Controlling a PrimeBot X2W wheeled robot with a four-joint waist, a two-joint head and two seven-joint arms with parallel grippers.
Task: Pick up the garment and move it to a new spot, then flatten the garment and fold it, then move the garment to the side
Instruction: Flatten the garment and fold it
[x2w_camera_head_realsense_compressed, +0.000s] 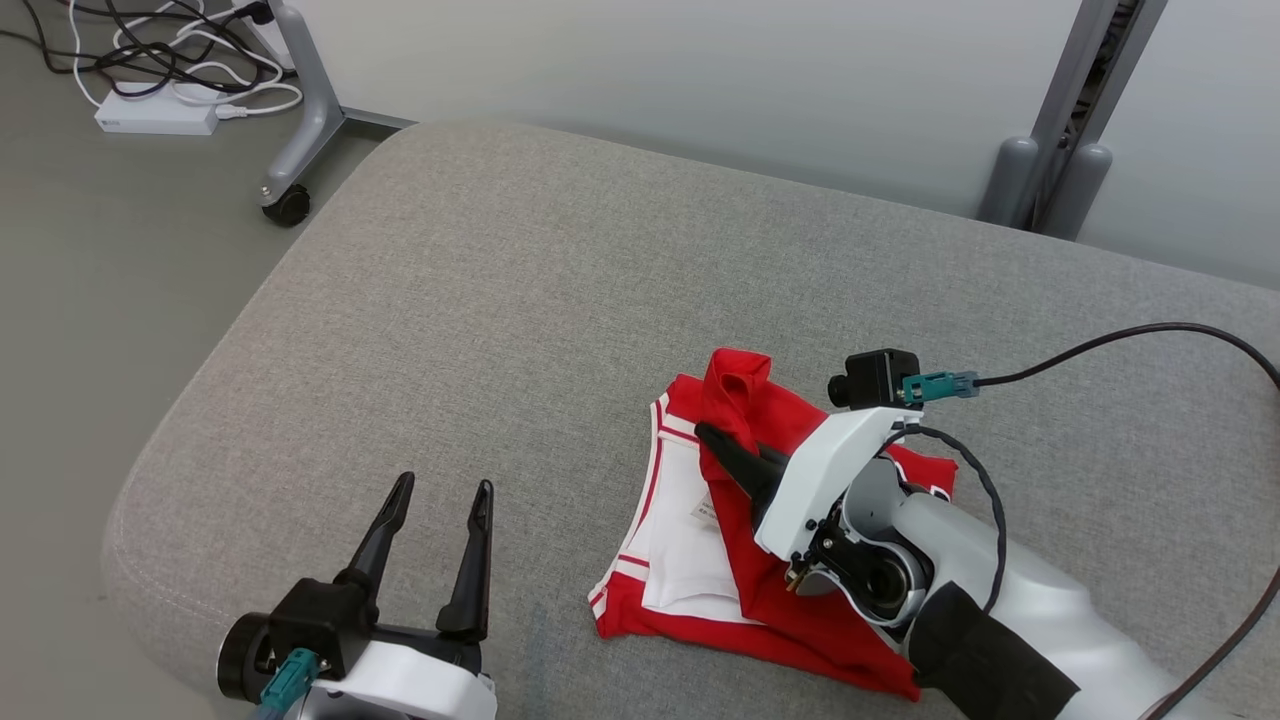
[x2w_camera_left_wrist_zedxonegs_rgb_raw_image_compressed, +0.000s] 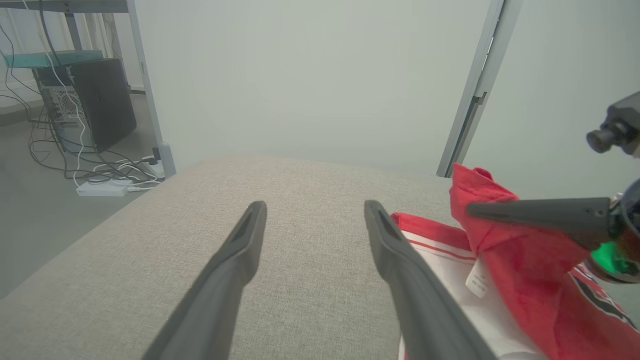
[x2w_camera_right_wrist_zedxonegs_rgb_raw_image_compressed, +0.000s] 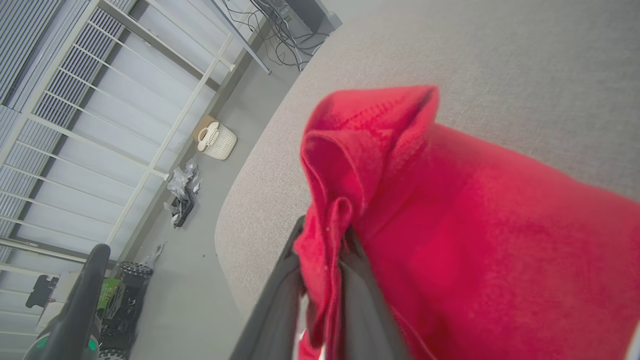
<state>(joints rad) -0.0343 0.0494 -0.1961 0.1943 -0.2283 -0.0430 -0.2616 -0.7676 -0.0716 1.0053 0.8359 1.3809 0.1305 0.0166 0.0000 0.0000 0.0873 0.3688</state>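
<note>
The red-and-white jersey (x2w_camera_head_realsense_compressed: 690, 550) lies half-folded on the right of the padded bench (x2w_camera_head_realsense_compressed: 500, 300), soft, light and floppy, best taken by an edge, where my right gripper (x2w_camera_head_realsense_compressed: 712, 440) pinches a raised red fold while my left gripper (x2w_camera_head_realsense_compressed: 445, 487) hovers wide open, empty.

**Left jaws wide, right pinching cloth**

The dark two-fingered left gripper (x2w_camera_head_realsense_compressed: 445, 485) hovers empty, fingers pointing forward and spread wide. The right gripper (x2w_camera_head_realsense_compressed: 705, 432), on its pale forearm (x2w_camera_head_realsense_compressed: 1040, 600), angles forward-left, fingers nearly together on a fold of the red-and-white fabric garment (x2w_camera_head_realsense_compressed: 790, 610).
</note>
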